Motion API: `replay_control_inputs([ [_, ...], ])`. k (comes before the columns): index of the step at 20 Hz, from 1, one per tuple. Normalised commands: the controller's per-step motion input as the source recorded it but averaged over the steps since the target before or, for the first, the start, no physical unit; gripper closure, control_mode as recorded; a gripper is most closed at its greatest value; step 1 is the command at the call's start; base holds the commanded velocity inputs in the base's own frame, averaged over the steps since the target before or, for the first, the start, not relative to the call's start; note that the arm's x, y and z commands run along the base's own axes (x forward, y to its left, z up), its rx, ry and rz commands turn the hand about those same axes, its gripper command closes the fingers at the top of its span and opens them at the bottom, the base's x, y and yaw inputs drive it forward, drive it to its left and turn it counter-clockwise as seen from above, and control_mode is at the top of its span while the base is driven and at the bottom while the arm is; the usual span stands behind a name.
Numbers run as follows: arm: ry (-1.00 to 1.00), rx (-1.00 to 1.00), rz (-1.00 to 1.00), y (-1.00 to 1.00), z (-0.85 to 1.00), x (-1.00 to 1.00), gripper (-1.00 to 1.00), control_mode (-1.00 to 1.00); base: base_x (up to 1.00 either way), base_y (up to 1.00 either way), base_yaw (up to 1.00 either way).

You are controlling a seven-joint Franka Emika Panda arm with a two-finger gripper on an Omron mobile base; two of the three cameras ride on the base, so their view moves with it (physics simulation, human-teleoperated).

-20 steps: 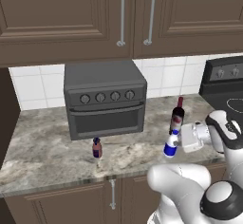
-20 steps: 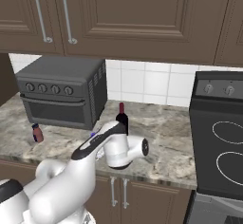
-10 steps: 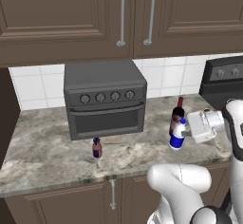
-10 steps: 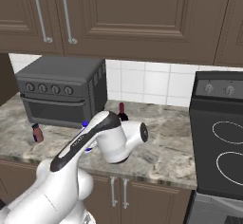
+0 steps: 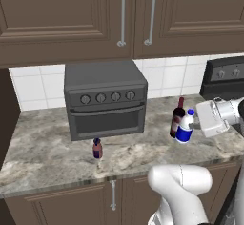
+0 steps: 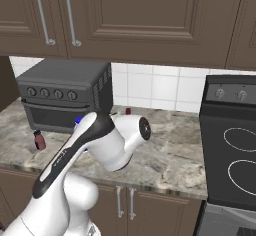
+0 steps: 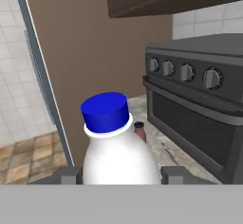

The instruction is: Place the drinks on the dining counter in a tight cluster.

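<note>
While the arm hides it from the right, the gripper (image 5: 190, 127) clamps the white bottle (image 5: 184, 127) beside the wine bottle (image 5: 177, 117).

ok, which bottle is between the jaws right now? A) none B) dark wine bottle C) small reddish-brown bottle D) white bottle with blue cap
D: in the hand view the white bottle sits between the two fingertips, and the left base view shows the gripper at it, with the wine bottle just behind and the small brown bottle off by the toaster oven.

Grey toaster oven (image 5: 105, 99) beneath brown cabinets (image 5: 119, 16)
</note>
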Motion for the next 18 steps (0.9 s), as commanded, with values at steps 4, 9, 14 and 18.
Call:
replay_control_inputs([
  [4, -0.07, 0.00, 0.01, 0.08, 0.66, -0.24, 1.00, -1.00, 0.00, 0.00, 0.00],
  [9, -0.04, 0.00, 0.00, 0.01, 0.30, -0.07, 1.00, -1.00, 0.00, 0.00, 0.00],
  [14, 0.00, 0.00, 0.00, 0.00, 0.00, 0.00, 1.00, -1.00, 0.00, 0.00, 0.00],
  [18, 0.00, 0.00, 0.00, 0.00, 0.00, 0.00, 1.00, 1.00, -0.01, 0.00, 0.00],
])
